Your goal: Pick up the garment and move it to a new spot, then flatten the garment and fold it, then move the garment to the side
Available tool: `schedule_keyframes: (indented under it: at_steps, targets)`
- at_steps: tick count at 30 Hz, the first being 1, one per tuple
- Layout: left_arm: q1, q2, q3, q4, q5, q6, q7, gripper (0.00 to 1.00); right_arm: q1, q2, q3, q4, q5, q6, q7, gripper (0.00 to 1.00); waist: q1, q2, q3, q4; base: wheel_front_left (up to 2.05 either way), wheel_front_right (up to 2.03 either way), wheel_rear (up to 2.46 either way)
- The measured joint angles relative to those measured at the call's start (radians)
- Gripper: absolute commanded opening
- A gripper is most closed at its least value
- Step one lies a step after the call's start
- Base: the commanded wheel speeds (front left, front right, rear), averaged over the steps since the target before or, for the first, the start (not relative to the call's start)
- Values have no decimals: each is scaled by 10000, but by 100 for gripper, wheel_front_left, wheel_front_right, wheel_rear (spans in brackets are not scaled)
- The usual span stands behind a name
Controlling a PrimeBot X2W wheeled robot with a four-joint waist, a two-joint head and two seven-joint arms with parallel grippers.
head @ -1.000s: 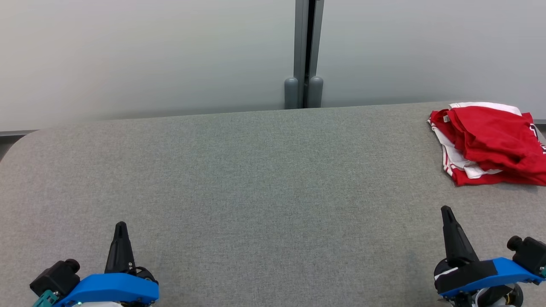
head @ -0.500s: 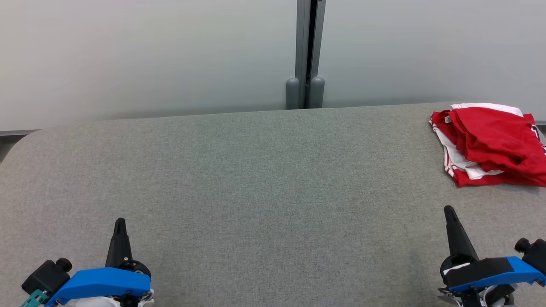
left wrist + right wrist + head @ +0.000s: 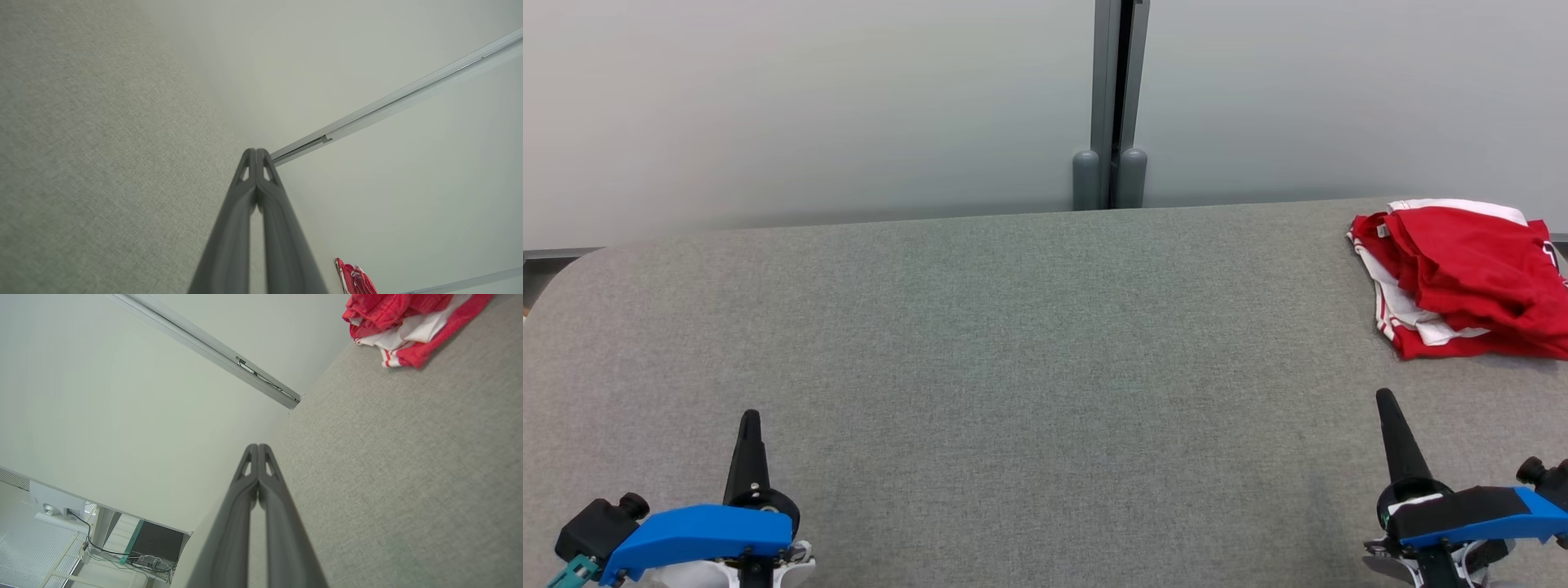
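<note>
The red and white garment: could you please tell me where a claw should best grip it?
Probably the raised red folds on top of the garment, approached from its near side by the right claw; the cloth bunches there, while its white edges lie flat.

The head camera looked forward and down from the near side over the grey table (image 3: 1013, 327), taking in most of its width up to the far wall (image 3: 768, 98). The left wrist camera sat low over the near left, rolled sideways, facing along the left gripper (image 3: 256, 152) toward the far wall. The right wrist camera did likewise along the right gripper (image 3: 258, 446) at the near right, closer to the garment (image 3: 392, 318). All three views shared that garment at the far right and the wall post (image 3: 1117, 98).
</note>
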State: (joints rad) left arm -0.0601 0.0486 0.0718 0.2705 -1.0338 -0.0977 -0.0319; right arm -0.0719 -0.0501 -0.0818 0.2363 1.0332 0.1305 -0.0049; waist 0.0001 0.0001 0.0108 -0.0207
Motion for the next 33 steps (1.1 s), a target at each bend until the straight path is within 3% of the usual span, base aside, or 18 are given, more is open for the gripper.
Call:
schedule_keyframes:
  at_steps: [33]
  targets:
    - [-246, 4, 215, -134, -3266, -167, 834, 0, -174, 0, -184, 42, 3267, 0, 665, 0, -1, 0, -39, 104, 0, 0, 0]
